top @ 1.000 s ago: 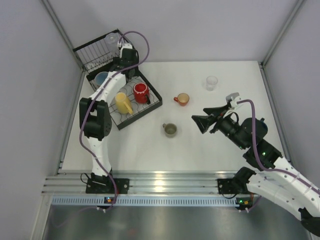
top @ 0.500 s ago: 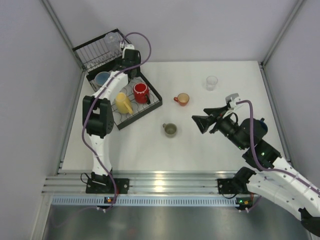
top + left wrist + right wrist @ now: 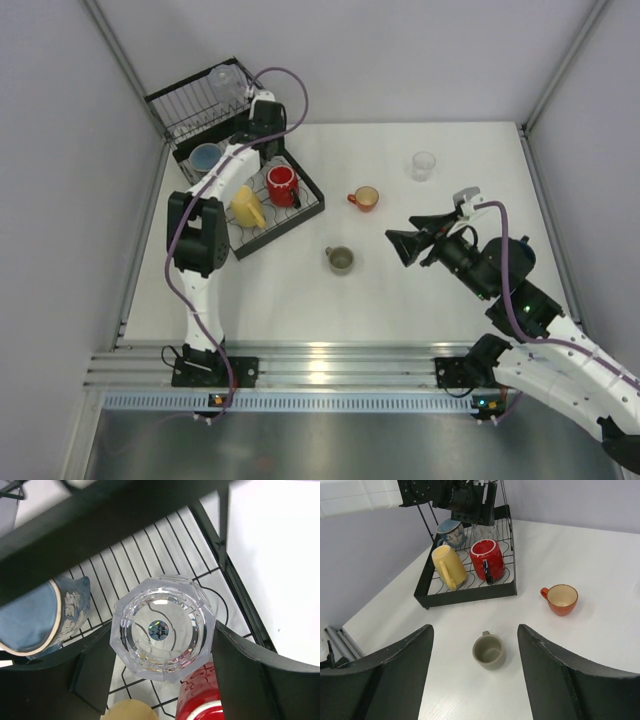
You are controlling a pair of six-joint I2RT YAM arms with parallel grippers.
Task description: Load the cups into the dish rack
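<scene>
While L tool [image 3: 163,632] grips tumbler [image 3: 150,610], sticker [image 3: 159,629] text unreadable, R tool [image 3: 475,630] gapes empty.

Clear tumbler [image 3: 162,628], blue mug [image 3: 35,617], red mug [image 3: 487,560], yellow mug [image 3: 449,566] are in black rack [image 3: 470,594].

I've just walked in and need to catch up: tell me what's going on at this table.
One of two arms is loading the dish rack. The left claw is down in the rack, jaws either side of a clear tumbler; a grip can't be confirmed. A blue mug, yellow mug and red mug are already in. The right claw hangs open and empty over the table, where an orange-red cup, olive-grey mug and second tumbler wait.
</scene>
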